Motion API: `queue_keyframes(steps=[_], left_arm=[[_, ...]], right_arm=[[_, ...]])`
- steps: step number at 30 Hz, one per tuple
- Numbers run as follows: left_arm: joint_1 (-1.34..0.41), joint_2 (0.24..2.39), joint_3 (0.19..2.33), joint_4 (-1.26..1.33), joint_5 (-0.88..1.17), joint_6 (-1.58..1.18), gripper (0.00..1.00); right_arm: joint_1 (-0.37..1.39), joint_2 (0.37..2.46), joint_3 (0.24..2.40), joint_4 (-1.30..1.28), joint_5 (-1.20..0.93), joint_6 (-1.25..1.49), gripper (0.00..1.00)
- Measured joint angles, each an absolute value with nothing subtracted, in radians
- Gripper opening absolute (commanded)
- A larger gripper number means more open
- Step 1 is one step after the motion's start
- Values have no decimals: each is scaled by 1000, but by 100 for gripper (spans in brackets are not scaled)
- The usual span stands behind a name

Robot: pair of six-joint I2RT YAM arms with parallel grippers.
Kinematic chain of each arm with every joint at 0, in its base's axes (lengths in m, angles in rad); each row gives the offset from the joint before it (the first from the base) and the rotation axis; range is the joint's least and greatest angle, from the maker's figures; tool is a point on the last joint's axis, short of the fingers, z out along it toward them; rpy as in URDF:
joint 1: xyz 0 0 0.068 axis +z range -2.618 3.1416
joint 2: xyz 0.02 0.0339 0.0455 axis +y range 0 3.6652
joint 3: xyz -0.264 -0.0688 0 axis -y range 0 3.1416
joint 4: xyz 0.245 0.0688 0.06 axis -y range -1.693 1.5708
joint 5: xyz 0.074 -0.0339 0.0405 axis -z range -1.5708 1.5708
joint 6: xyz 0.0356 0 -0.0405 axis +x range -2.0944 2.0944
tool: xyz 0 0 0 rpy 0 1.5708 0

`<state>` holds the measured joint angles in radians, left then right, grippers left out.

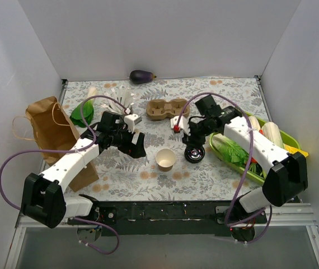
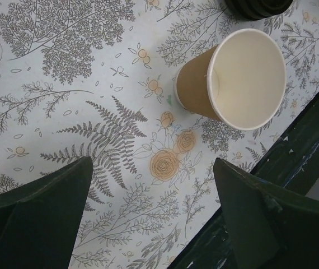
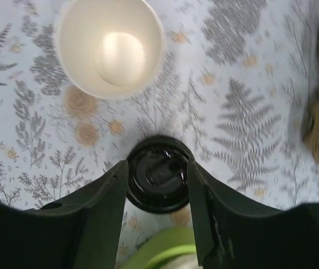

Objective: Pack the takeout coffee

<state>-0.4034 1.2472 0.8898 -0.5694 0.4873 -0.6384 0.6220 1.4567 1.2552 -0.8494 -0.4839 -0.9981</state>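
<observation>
The step in hand looks like lidding the coffee cup before it goes into the carrier. The right gripper [image 3: 158,165] hovers half open above a black lid [image 3: 158,174], which still lies on the counter. The cup [image 1: 165,159] stands upright and uncovered midway along the near edge of the counter, just left of the lid. To do this well, the lid should stay level, be centred over the rim, then be pressed down evenly; a tilted lid could tip so light a cup. The left gripper [image 2: 153,165] hangs beside the cup, fingers spread wide and holding nothing, and it could steady the cup's wall.

Plain white walls [image 1: 165,39] close in three sides. The counter [image 1: 148,179] wears a leaf-and-flower cloth. A brown paper bag [image 1: 50,129] lies along the left edge, and a green tray [image 1: 287,136] of vegetables along the right. The two-well carrier [image 1: 168,109] sits near the far edge, well apart from the cup. An aubergine [image 1: 141,76] lies at the far edge.
</observation>
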Motion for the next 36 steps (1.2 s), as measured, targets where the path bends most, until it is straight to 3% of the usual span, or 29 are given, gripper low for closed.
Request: queue_keyframes(steps=[6, 9, 17, 36], left_arm=[[-402, 1298, 904, -569, 505, -564, 90], [-399, 1322, 920, -574, 512, -538, 90], [-393, 1392, 986, -593, 519, -509, 90], [-398, 1417, 1071, -633, 537, -513, 92]], right_arm=[[361, 1579, 1309, -867, -508, -936, 50], [321, 1627, 1313, -886, -503, -939, 50], [334, 1635, 1313, -927, -485, -936, 58], [411, 1676, 1250, -817, -357, -886, 51]])
